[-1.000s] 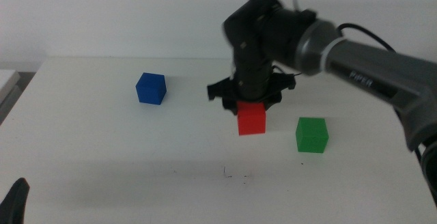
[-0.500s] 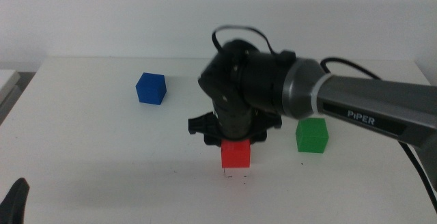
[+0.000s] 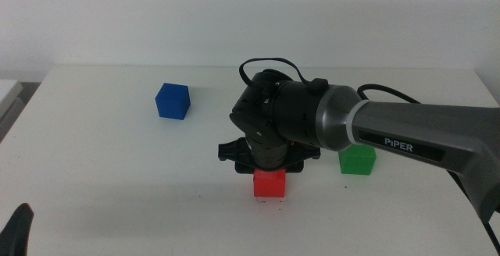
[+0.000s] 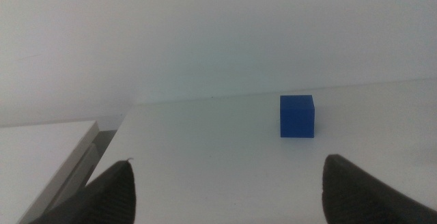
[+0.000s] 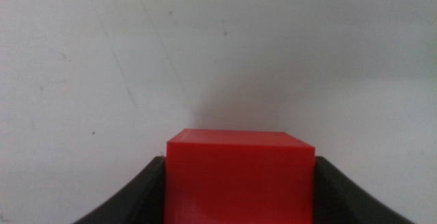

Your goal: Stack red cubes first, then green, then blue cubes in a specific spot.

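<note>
My right gripper (image 3: 269, 168) points straight down at the table's front middle, shut on the red cube (image 3: 269, 183). The cube is down at the tabletop, over the specific spot, whose faint dark specks (image 3: 275, 200) just show at its front edge. In the right wrist view the red cube (image 5: 239, 176) fills the gap between the dark jaws of the right gripper (image 5: 239, 197). The green cube (image 3: 358, 160) stands under the arm, right of the gripper. The blue cube (image 3: 173, 101) sits at the back left and also shows as the blue cube (image 4: 297, 115) in the left wrist view. My left gripper (image 4: 225, 183) waits open at the front left corner.
The right arm (image 3: 406, 135) reaches in low from the right, crossing above the green cube. The white table (image 3: 117, 170) ends at its left edge near a pale ledge (image 3: 8, 92). One jaw of the left gripper (image 3: 17, 232) shows at the bottom left.
The right gripper carried the red cube forward and down, from mid-table beside the green cube to the specked spot. The green and blue cubes and the left arm stayed put.
</note>
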Robot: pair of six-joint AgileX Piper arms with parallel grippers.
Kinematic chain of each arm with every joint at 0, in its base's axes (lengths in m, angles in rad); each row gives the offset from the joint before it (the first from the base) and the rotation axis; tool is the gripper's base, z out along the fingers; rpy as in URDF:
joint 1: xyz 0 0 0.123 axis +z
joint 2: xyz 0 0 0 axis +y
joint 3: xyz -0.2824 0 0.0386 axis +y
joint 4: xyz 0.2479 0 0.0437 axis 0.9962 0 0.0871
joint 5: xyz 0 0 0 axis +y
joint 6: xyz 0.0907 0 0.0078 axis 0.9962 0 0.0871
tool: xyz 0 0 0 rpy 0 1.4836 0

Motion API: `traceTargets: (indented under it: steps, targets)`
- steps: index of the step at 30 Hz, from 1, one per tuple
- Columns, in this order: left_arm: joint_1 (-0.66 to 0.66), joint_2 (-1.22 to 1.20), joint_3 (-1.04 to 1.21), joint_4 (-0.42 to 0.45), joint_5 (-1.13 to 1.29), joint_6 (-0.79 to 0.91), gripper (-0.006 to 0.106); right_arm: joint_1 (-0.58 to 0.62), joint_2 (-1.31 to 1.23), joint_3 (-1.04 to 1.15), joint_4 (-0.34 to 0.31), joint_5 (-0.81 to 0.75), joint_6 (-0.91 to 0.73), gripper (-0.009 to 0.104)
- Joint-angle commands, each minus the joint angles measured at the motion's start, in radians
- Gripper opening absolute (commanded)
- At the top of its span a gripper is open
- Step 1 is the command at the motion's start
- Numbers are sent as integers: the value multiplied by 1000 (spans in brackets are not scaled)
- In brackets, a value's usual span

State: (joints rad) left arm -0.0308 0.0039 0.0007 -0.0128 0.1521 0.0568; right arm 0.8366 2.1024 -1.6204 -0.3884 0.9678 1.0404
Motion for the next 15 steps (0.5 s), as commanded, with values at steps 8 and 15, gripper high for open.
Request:
traceTargets:
  steps: [8, 15]
  targets:
    - [1, -4, -1, -1, -13, -1, 94, -10, 28, 4, -20, 5, 16, 8]
    - [1, -4, -1, -1, -13, -1, 94, -10, 28, 4, -20, 30, 28, 54]
